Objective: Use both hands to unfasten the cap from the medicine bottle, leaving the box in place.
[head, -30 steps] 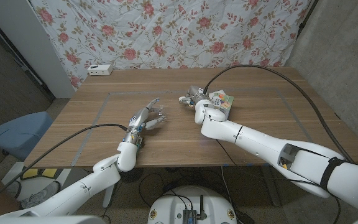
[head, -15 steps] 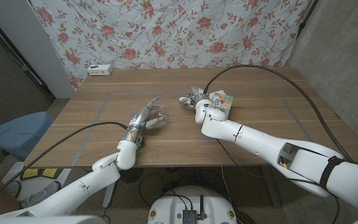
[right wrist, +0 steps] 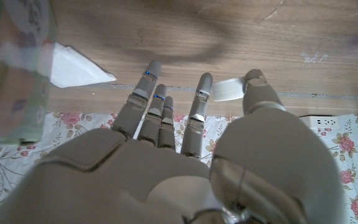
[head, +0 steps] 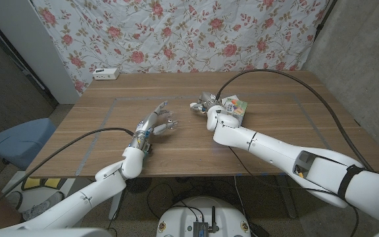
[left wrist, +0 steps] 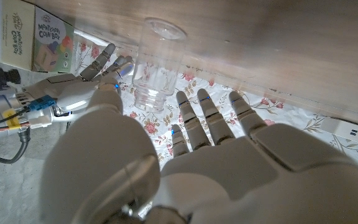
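light: even, soft indoor, moderately bright | shadows: faint, under arms on surface (head: pixel 268 125) | glare: pale sheen on surface in wrist views | blur: box (right wrist: pixel 11 68) out of focus in right wrist view, bottle (left wrist: pixel 157 65) soft | distortion: head view edges curve

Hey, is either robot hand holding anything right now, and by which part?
The right robot hand seems to pinch the white cap by its sides, between thumb and finger. The left robot hand holds nothing.
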### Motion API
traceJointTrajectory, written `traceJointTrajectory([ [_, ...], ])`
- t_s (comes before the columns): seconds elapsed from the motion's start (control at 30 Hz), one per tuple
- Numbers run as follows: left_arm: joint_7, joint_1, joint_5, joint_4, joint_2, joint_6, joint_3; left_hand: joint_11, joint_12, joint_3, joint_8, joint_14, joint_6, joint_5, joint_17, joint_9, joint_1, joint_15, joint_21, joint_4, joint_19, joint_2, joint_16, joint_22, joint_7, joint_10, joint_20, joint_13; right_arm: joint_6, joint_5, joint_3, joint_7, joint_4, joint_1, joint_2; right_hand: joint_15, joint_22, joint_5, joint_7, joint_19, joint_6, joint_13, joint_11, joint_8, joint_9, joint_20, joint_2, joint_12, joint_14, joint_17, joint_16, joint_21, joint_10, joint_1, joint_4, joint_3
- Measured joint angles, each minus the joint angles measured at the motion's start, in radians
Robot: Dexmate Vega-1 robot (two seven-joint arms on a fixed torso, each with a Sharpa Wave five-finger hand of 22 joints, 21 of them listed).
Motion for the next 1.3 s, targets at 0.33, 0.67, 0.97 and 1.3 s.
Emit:
traceJointTrajectory([
  [0.33, -0.009, 0.018, -0.018, -0.038, 0.007, 0.022, -0.020, 0.014, 0.000, -0.015, 0.000, -0.041, -0.011, 0.000, 0.000, 0.000, -0.029, -0.001, 0.000, 0.015, -0.030, 0.010, 0.000, 0.000, 0.000, -0.049, 0.016, 0.000, -0.003, 0.010, -0.007, 0.025, 0.001, 0.007, -0.003, 0.033, 0.000, 0.000, 0.017, -0.032, -0.092, 0.005, 0.013, -0.043, -0.009, 0.014, -0.023, -0.004, -0.043, -0.003, -0.016, 0.000, -0.049, -0.035, 0.008, -0.008],
  [0.67, -0.017, 0.028, -0.032, -0.061, 0.010, 0.034, -0.033, 0.020, 0.000, -0.023, 0.000, -0.065, -0.014, 0.006, 0.003, 0.000, -0.047, 0.001, 0.000, 0.023, -0.041, 0.027, 0.000, 0.000, -0.003, -0.074, 0.016, 0.000, -0.010, 0.020, -0.012, 0.051, -0.013, 0.011, -0.017, 0.078, 0.000, 0.000, 0.039, -0.069, -0.197, 0.005, 0.033, -0.102, -0.019, 0.040, -0.039, -0.007, -0.089, -0.007, -0.024, 0.000, -0.092, -0.101, 0.028, -0.036],
  [0.97, -0.022, 0.031, -0.052, -0.068, 0.007, 0.030, -0.042, 0.034, 0.000, -0.034, 0.000, -0.111, -0.021, 0.006, 0.004, 0.000, -0.075, 0.011, 0.000, 0.035, -0.068, 0.043, -0.003, 0.000, 0.000, -0.116, 0.018, 0.000, -0.002, 0.025, -0.010, 0.058, -0.037, 0.006, -0.035, 0.124, -0.006, 0.000, 0.057, -0.122, -0.301, 0.005, 0.038, -0.166, -0.028, 0.066, -0.049, -0.007, -0.152, -0.018, -0.035, -0.008, -0.127, -0.151, 0.037, -0.057],
  [1.3, -0.043, 0.040, -0.092, -0.081, 0.005, 0.015, -0.063, 0.060, 0.000, -0.041, 0.000, -0.167, -0.039, 0.006, 0.005, 0.000, -0.115, 0.028, 0.000, 0.061, -0.089, 0.071, -0.003, 0.000, -0.003, -0.178, 0.018, 0.000, 0.049, 0.028, 0.006, 0.067, -0.084, -0.013, -0.074, 0.143, -0.006, 0.008, 0.051, -0.199, -0.373, 0.002, 0.034, -0.223, -0.037, 0.085, -0.044, -0.007, -0.246, -0.039, -0.042, -0.008, -0.166, -0.174, 0.036, -0.069],
])
